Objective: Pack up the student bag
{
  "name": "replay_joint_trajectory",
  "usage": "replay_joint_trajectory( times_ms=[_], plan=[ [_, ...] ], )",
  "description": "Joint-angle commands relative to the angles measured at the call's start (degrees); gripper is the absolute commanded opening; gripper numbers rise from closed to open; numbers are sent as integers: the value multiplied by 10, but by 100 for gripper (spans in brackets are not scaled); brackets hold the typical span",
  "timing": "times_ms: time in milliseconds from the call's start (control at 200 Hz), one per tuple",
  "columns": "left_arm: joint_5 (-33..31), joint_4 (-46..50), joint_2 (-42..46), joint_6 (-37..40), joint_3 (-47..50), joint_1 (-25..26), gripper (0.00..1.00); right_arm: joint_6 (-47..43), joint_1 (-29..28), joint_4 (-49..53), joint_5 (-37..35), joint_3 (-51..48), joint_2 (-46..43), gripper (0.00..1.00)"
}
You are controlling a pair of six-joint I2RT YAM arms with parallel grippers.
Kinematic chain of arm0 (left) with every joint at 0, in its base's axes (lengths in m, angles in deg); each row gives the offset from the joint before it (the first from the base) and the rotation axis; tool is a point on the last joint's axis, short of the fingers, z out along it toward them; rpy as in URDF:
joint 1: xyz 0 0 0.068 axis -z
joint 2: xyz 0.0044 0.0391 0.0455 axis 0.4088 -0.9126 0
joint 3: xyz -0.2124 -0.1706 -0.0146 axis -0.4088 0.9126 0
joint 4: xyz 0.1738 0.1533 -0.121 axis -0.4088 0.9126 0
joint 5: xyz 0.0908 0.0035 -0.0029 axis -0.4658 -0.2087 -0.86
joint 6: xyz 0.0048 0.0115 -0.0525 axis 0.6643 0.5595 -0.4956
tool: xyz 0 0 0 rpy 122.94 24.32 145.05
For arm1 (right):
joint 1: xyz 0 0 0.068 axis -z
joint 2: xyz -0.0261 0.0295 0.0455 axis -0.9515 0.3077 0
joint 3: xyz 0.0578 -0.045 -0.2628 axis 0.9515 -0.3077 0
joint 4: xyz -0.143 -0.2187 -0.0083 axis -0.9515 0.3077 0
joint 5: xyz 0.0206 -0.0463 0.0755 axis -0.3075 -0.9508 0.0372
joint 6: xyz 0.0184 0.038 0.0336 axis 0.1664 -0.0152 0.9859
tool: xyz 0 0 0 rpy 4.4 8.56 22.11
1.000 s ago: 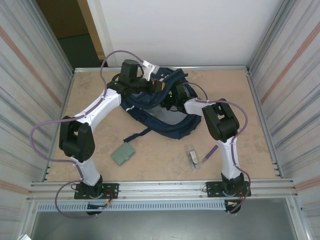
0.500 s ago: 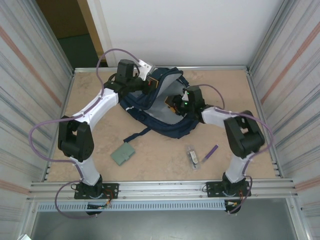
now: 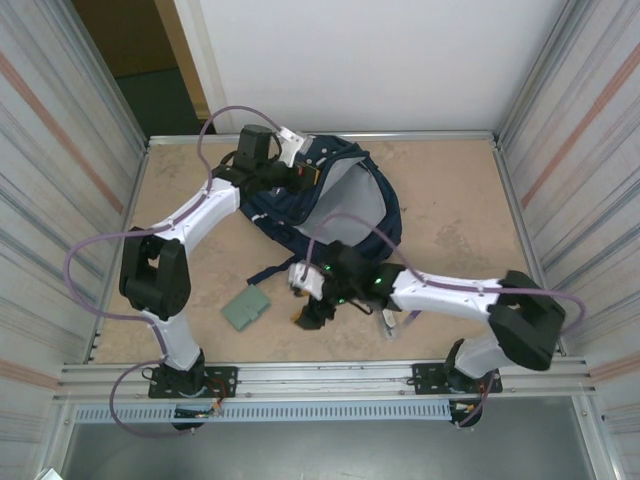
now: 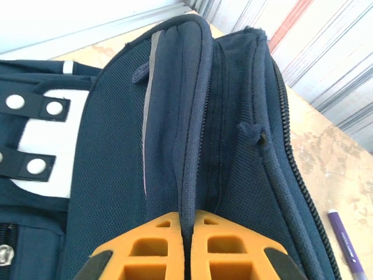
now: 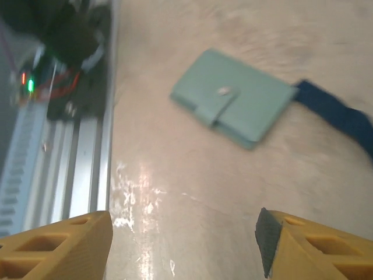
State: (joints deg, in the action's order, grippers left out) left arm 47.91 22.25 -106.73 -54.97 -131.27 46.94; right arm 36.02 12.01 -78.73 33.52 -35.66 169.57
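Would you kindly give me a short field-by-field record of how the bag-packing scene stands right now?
backpack: large, navy-blue fabric, mouth open, grey lining showing
left gripper: shut on backpack's rim
right gripper: open, over tan table, wallet ahead
wallet: pale-green, snap closure, flat on table, outside backpack
pen: purple, on table beside backpack

Navy student bag [image 3: 345, 205] far-centre on table [image 3: 455, 190], unzipped, mouth agape, grey lining exposed.

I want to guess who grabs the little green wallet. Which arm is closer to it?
Right. The right jaws hover open just beside the wallet; the left jaws are far off, clamped on the student bag.
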Motion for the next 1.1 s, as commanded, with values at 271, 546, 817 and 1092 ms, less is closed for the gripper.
replay_joint_trajectory(
  times_ms=[271, 546, 817, 1092],
  plan=[
    [22, 5, -10, -51, 16, -19, 0, -321, -63, -124, -103, 143, 238, 69],
    [39, -13, -10, -69, 33, -20, 0, -366, -74, -132, -149, 216, 353, 68],
    [45, -22, -5, -75, 53, -21, 0, -316, -78, -135, -157, 172, 371, 44],
    [52, 2, 1, -61, 34, -26, 0, -131, -89, -136, -175, 132, 301, 23]
  ],
)
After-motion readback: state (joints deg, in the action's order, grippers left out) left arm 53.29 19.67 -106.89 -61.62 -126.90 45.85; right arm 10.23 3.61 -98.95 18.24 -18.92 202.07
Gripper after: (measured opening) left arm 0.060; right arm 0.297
